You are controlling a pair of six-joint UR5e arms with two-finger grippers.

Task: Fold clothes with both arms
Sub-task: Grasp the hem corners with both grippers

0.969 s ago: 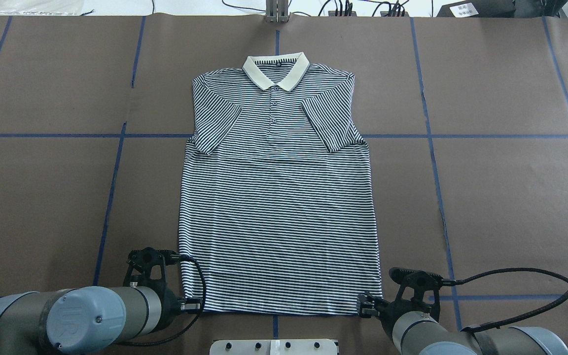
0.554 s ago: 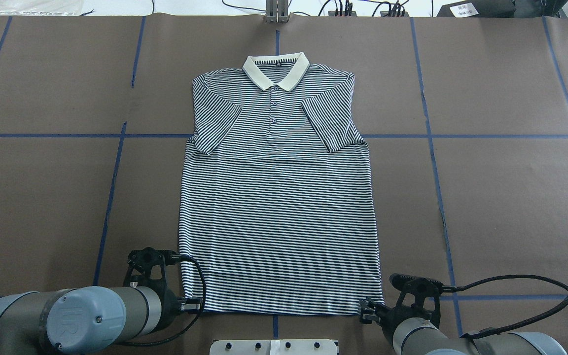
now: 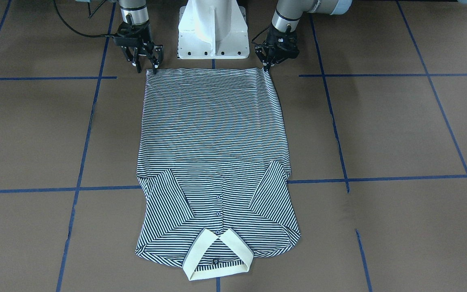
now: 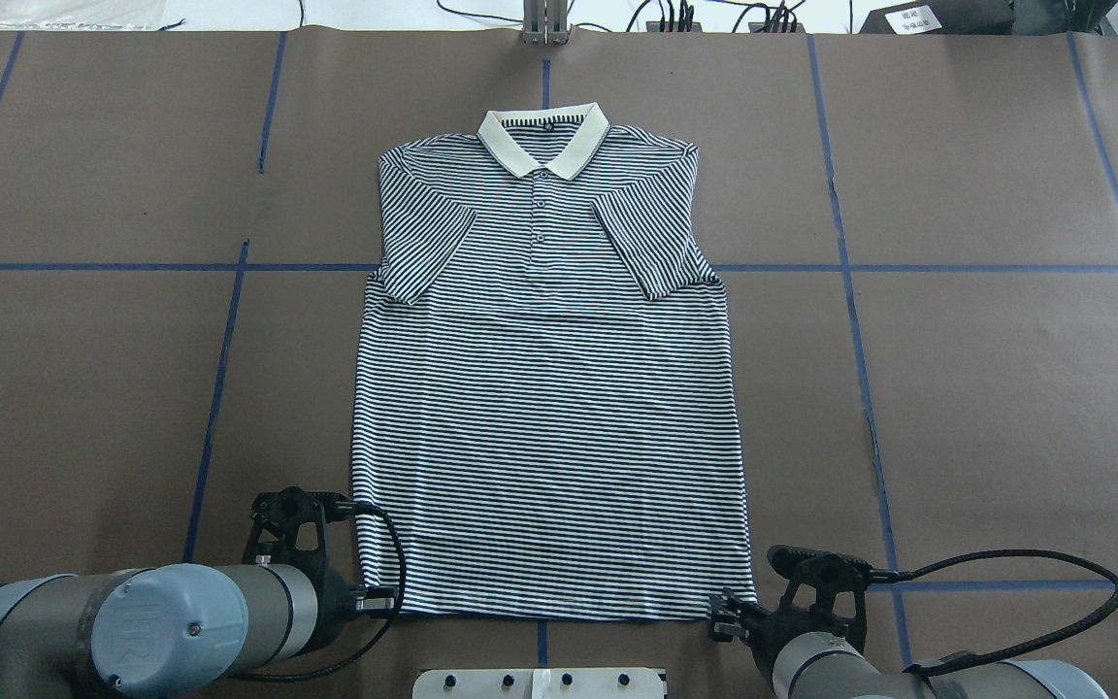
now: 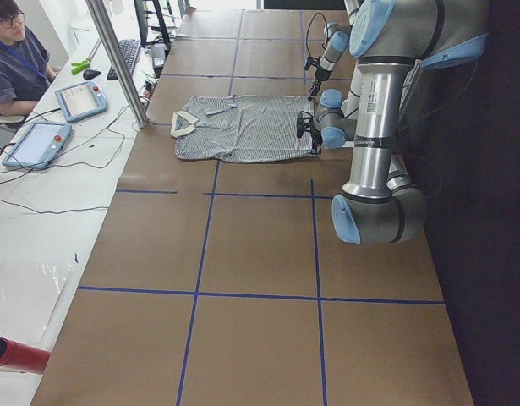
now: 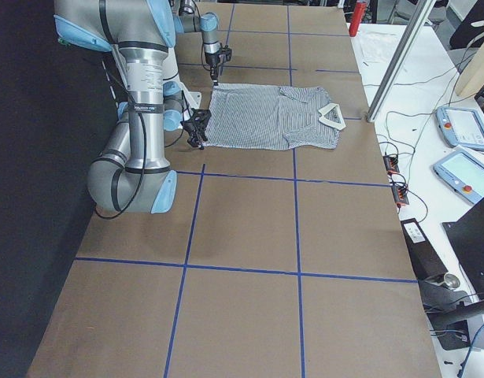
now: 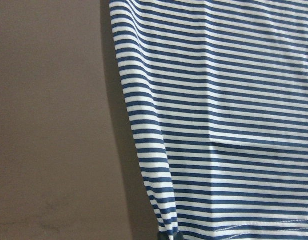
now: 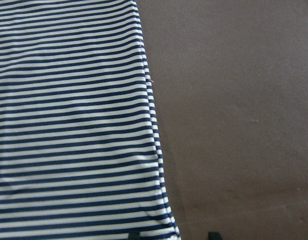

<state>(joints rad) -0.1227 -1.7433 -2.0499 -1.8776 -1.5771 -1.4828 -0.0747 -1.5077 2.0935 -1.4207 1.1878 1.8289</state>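
The striped polo shirt (image 4: 549, 417) lies flat and face up, its cream collar (image 4: 542, 136) at the far side and both sleeves folded in over the chest. It also shows in the front view (image 3: 213, 134). My left gripper (image 3: 266, 68) is down at the near left hem corner with its fingers pinched together on the cloth; in the left wrist view a dark fingertip (image 7: 168, 236) sits on the hem. My right gripper (image 3: 147, 68) is open at the near right hem corner. In the right wrist view its fingertips (image 8: 212, 235) straddle that corner.
The white pedestal base (image 3: 213, 32) stands between the arms just behind the hem. Blue tape lines (image 4: 219, 388) grid the brown table cover. A metal post (image 4: 544, 24) and cables stand at the far edge. An operator (image 5: 10, 59) and tablets (image 5: 78, 100) are beyond it.
My right arm has drawn back slightly toward the near edge, settling its gripper lower at the right hem corner. The left arm and the shirt have not moved.
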